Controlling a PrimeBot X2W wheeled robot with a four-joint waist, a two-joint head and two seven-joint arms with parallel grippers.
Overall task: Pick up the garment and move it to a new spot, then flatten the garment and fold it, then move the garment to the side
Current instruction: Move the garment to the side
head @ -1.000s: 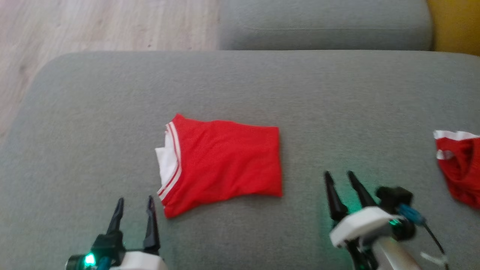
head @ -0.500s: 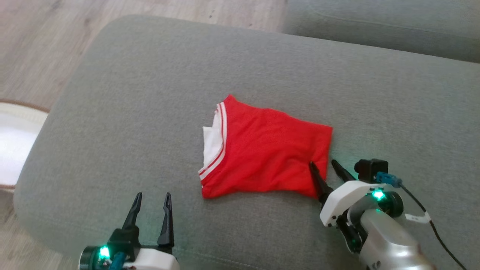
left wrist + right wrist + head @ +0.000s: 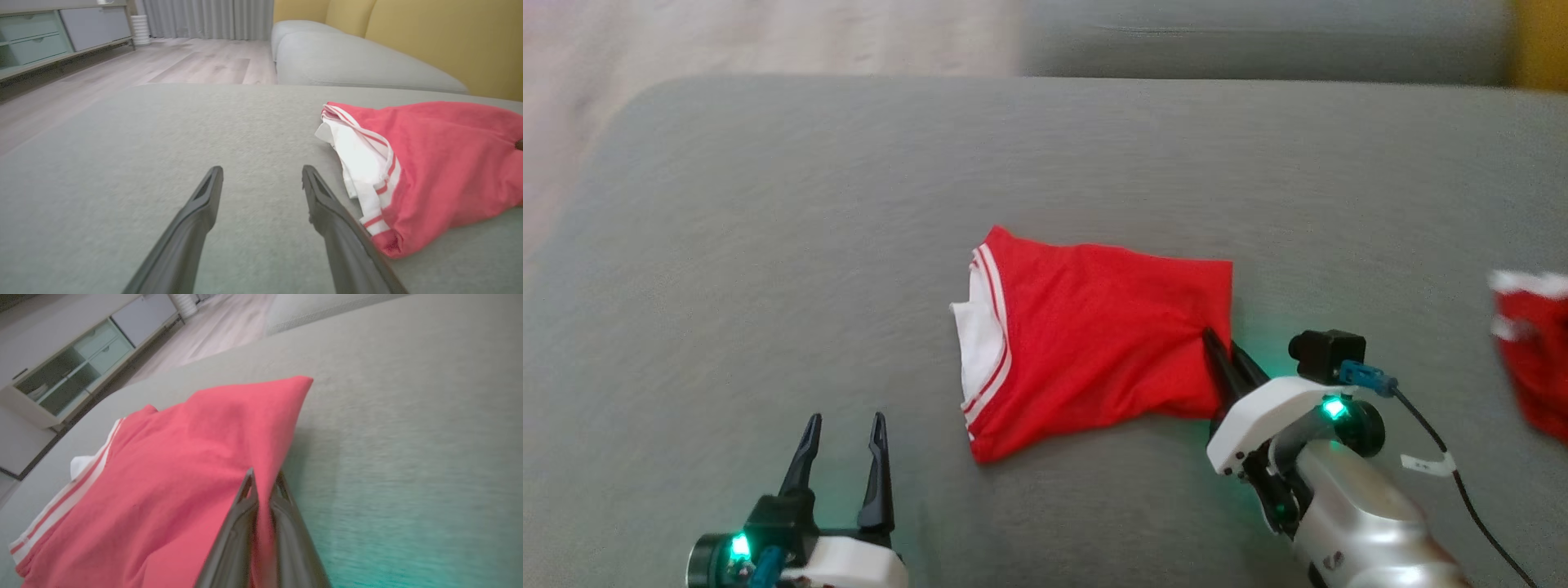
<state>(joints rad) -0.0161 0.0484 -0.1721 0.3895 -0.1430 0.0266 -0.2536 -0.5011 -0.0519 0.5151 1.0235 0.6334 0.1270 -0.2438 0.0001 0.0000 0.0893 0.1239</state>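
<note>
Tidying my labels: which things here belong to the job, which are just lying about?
In the job: folded red garment with white trim; right gripper, fingers shut on its edge; open left gripper.
Lying about: second red-and-white cloth at the right.

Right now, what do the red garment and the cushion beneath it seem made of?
The garment: probably a thin, matte knit, jersey-like; it creases softly, with white striped trim. The cushion: grey woven upholstery, matte, with fine visible weave; likely padded.
</note>
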